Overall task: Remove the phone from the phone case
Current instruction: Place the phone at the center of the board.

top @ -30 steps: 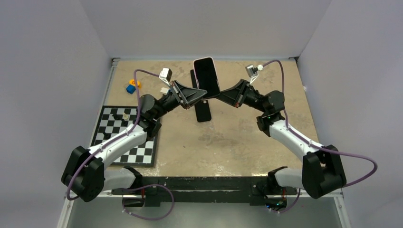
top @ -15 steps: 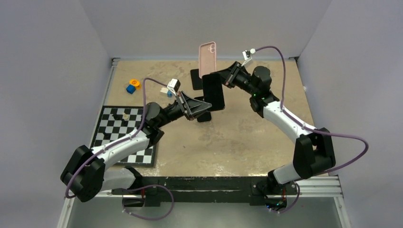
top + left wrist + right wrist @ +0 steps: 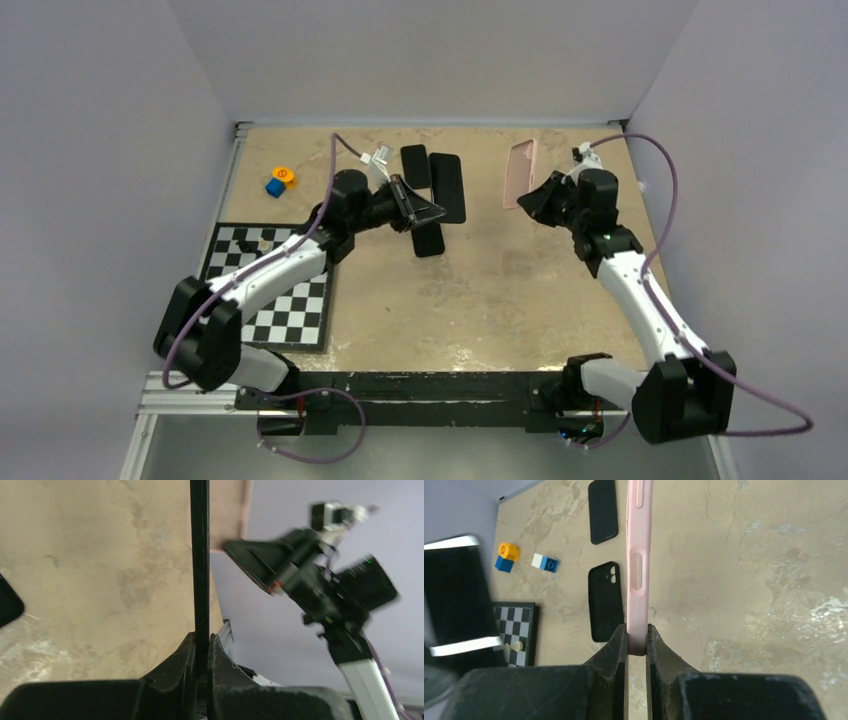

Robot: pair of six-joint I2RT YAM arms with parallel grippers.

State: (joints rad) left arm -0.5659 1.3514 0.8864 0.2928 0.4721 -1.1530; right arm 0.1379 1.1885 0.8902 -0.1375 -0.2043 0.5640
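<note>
At twelve o'clock the phone (image 3: 450,180) was pinched by left fingers (image 3: 186,655), the pink case (image 3: 520,172) by right fingers (image 3: 619,645); flat set-downs were advised.

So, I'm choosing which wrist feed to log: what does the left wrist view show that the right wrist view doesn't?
Only the left wrist view: the right arm itself, seen from outside.
Only the right wrist view: the chessboard, the toy bricks and a whole black phone case lying flat.
Both: the phone clamped edge-on in the left tool, the pink case clamped in the right tool, the two apart, and the tan tabletop.
</note>
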